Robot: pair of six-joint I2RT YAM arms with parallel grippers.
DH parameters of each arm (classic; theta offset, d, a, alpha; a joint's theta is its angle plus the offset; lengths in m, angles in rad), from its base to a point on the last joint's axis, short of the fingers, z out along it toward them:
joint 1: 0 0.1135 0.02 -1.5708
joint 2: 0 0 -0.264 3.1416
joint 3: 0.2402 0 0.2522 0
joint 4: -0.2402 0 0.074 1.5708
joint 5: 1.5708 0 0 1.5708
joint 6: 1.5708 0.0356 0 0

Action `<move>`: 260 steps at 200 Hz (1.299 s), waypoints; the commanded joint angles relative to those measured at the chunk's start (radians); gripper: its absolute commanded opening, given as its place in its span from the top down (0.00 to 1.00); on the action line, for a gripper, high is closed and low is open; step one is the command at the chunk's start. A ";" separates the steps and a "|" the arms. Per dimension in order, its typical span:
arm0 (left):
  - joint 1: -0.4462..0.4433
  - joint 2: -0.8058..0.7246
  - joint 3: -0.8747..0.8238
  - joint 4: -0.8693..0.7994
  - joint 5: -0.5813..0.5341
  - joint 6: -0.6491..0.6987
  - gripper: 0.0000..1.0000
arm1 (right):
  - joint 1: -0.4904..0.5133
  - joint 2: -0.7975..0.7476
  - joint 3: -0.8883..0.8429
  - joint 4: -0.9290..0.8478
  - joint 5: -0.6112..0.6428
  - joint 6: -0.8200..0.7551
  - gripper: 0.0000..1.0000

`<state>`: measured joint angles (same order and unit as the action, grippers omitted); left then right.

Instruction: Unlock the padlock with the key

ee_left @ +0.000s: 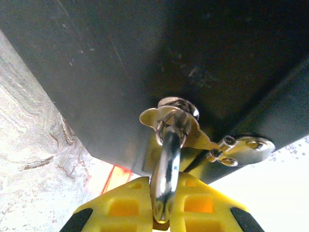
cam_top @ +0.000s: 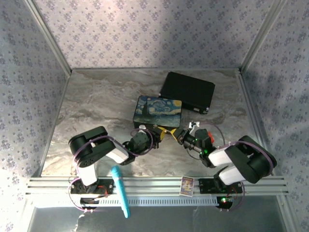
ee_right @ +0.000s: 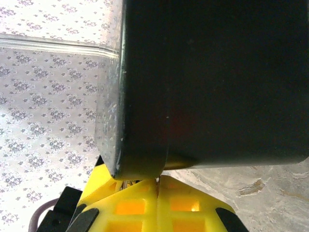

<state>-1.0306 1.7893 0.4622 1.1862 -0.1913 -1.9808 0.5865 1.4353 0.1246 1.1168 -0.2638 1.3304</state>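
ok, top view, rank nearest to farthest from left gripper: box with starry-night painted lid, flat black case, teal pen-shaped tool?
1. box with starry-night painted lid: directly ahead of the left gripper.
2. flat black case: behind the box, far right.
3. teal pen-shaped tool: near edge, beside the left base.

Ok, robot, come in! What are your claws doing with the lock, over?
Left claw shut on the padlock shackle, hooked through the box latch. Right claw shut, close by the box wall; key unclear. Box crowds both claws, over.
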 commanded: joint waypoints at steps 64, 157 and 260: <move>-0.025 -0.037 0.091 0.158 0.170 0.060 1.00 | -0.008 0.148 0.057 0.067 -0.188 -0.054 1.00; -0.002 -0.151 0.115 -0.081 0.245 0.163 1.00 | -0.019 0.165 0.085 0.071 -0.237 -0.101 1.00; -0.003 -0.225 0.134 -0.292 0.236 0.276 1.00 | -0.019 0.101 0.094 0.035 -0.250 -0.098 1.00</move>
<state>-0.9928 1.6283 0.5289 0.7643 -0.1055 -1.7535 0.5289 1.5734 0.1734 1.1465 -0.4610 1.2625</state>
